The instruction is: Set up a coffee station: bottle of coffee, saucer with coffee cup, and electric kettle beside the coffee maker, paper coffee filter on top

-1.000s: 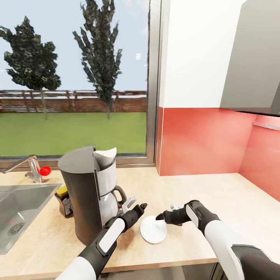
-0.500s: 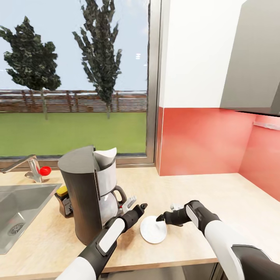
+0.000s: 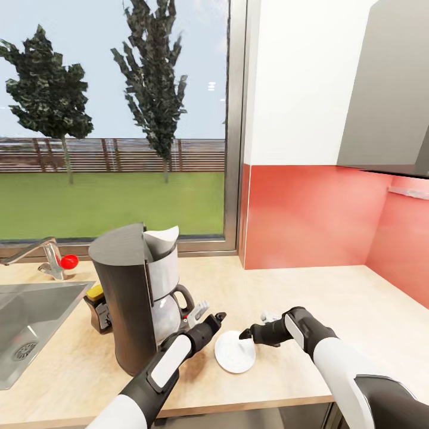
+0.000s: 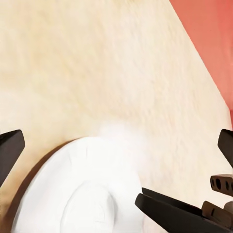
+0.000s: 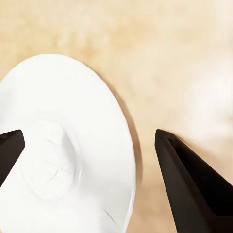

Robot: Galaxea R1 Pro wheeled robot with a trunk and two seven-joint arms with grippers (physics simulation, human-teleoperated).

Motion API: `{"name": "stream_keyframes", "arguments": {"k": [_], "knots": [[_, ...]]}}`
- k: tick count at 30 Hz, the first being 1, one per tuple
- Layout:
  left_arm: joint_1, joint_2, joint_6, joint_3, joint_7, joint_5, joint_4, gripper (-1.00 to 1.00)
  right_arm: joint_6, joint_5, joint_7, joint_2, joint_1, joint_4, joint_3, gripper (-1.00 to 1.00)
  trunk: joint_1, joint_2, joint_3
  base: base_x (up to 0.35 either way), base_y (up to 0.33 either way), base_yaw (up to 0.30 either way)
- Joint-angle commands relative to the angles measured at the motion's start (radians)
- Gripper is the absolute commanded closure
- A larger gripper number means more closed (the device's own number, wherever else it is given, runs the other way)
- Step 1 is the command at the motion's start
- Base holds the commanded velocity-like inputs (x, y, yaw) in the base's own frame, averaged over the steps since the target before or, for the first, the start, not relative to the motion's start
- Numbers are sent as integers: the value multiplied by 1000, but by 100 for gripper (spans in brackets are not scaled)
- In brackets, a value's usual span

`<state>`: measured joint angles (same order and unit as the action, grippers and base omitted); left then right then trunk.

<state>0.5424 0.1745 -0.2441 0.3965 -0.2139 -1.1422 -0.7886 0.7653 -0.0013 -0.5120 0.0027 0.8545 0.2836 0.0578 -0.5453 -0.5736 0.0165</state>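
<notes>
Nothing has moved since the earlier frames: both arms hold the same pose. The round white ceramic saucer (image 3: 235, 351) lies flat on the pale wooden counter (image 3: 333, 298), just beside the dark grey coffee maker (image 3: 134, 298) with its white paper filter (image 3: 161, 237) on top. The left claw (image 3: 205, 319) and right claw (image 3: 253, 329) hover over the saucer, both spread wide and gripping nothing.

White saucer (image 3: 235, 353); black-grey coffee maker (image 3: 128, 298); beige countertop (image 3: 333, 310).
</notes>
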Motion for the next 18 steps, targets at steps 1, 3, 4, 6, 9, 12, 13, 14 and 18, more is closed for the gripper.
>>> {"name": "stream_keyframes", "arguments": {"k": [1,3,4,6,9,12,13,14,18], "knots": [[1,0,-2,1,-8,-8,-2,-100,8,7,0,0,0,0,2,-100,-1,-1,2,0,0,0],[-6,0,-2,1,-8,-8,-5,-100,8,7,0,0,0,0,2,-100,-1,-1,2,0,0,0],[-12,0,-2,1,-8,-8,-8,-100,8,7,0,0,0,0,2,-100,-1,-1,2,0,0,0],[-19,0,-2,1,-8,-8,-12,-100,8,7,0,0,0,0,2,-100,-1,-1,2,0,0,0],[-27,0,-3,1,-10,-8,-16,-100,8,7,0,0,0,0,2,-100,-1,-1,2,0,0,0],[-33,0,-3,1,-10,-8,-16,-100,8,7,0,0,0,0,2,-100,-1,-1,2,0,0,0],[-34,0,-3,1,-10,-8,-17,-100,8,7,0,0,0,0,2,-100,-1,-1,2,0,0,0],[-35,0,-3,1,-10,-8,-17,-100,8,7,0,0,0,0,2,-100,-1,-1,2,0,0,0],[-40,0,-3,1,-10,-8,-17,-100,8,7,0,0,0,0,2,-100,-1,-1,2,0,0,0]]}}
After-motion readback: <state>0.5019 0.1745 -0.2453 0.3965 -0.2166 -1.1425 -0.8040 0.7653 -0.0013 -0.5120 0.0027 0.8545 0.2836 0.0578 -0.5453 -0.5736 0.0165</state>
